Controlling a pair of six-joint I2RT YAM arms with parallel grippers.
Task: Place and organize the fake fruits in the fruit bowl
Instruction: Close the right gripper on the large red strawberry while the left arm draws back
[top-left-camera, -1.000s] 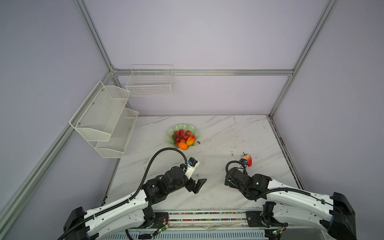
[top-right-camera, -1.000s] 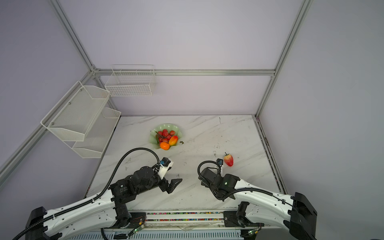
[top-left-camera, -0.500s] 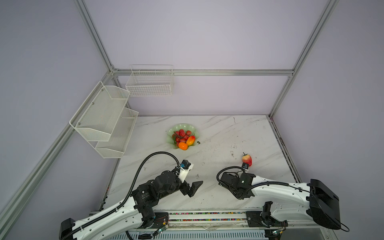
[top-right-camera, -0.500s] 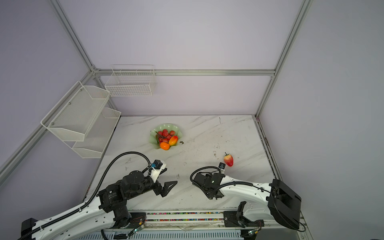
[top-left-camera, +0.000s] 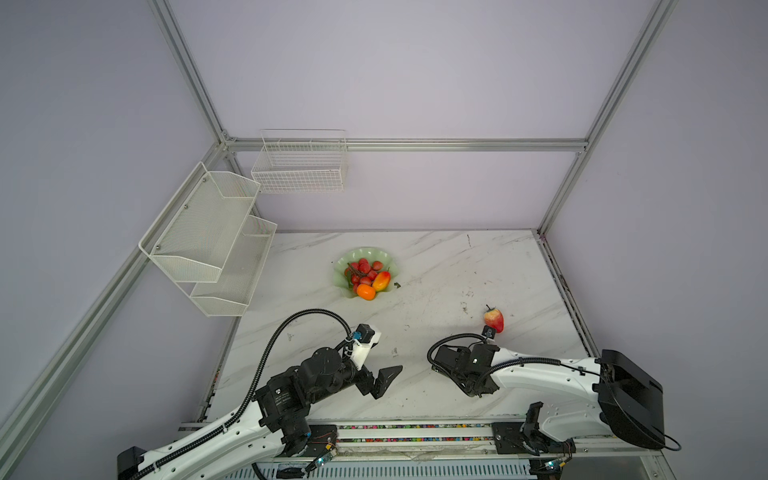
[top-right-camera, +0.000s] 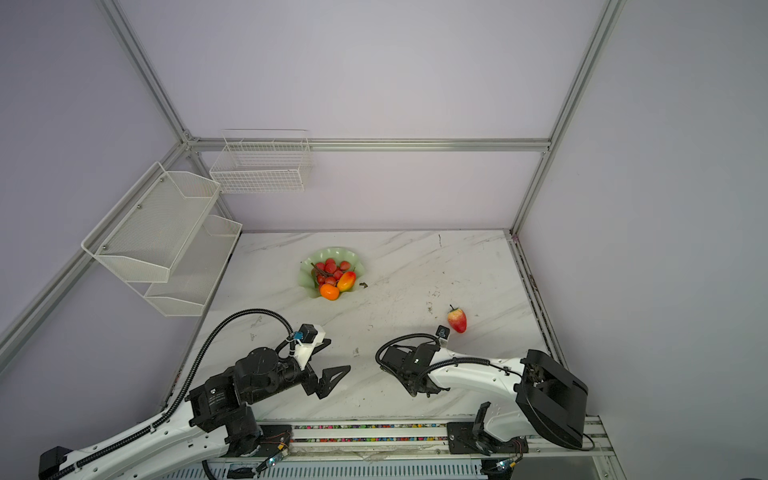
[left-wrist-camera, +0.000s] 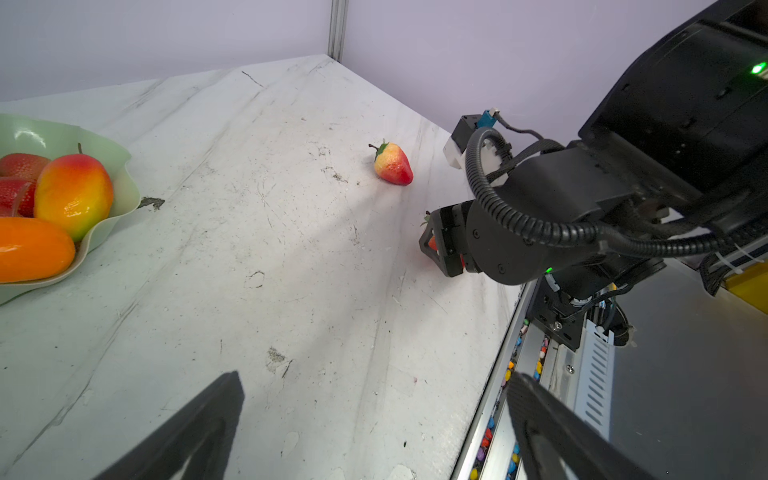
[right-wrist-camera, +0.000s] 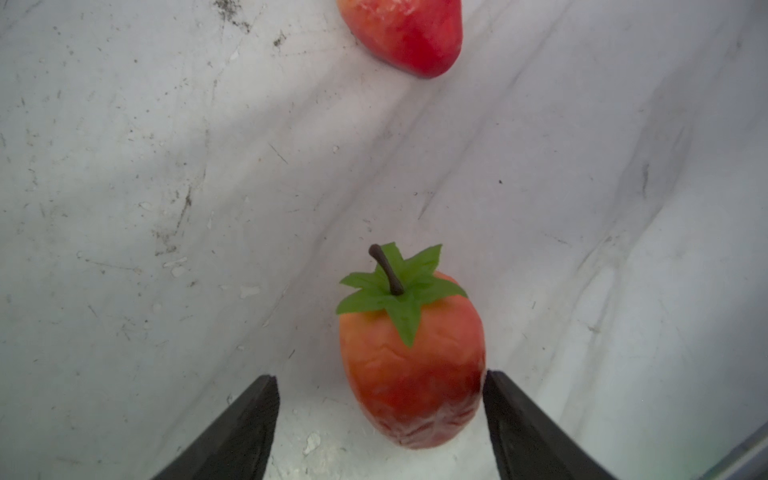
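The mint-green fruit bowl (top-left-camera: 365, 250) (top-right-camera: 332, 250) holds a red grape bunch (top-left-camera: 362, 268), a mango (top-left-camera: 381, 280) (left-wrist-camera: 72, 191) and an orange (top-left-camera: 365, 292) (left-wrist-camera: 33, 249). One strawberry (top-left-camera: 493, 320) (top-right-camera: 457, 320) (left-wrist-camera: 392, 164) lies on the marble at the right. A second strawberry (right-wrist-camera: 411, 374) stands stem up between the fingers of my right gripper (right-wrist-camera: 380, 376) (left-wrist-camera: 434, 245). One finger touches its side and the other stands apart, so the gripper is open. Both top views hide this fruit under the right wrist. My left gripper (top-left-camera: 384, 380) (top-right-camera: 332, 378) (left-wrist-camera: 374, 378) hangs open and empty near the front edge.
White mesh shelves (top-left-camera: 208, 237) hang on the left wall and a wire basket (top-left-camera: 299, 164) on the back wall. A small dark scrap (top-left-camera: 397, 285) lies right of the bowl. A rail (top-left-camera: 415, 432) runs along the table's front edge.
My right gripper has come down and settled over the second strawberry, its jaws narrowing around it. The left arm has pulled back slightly toward the front edge.
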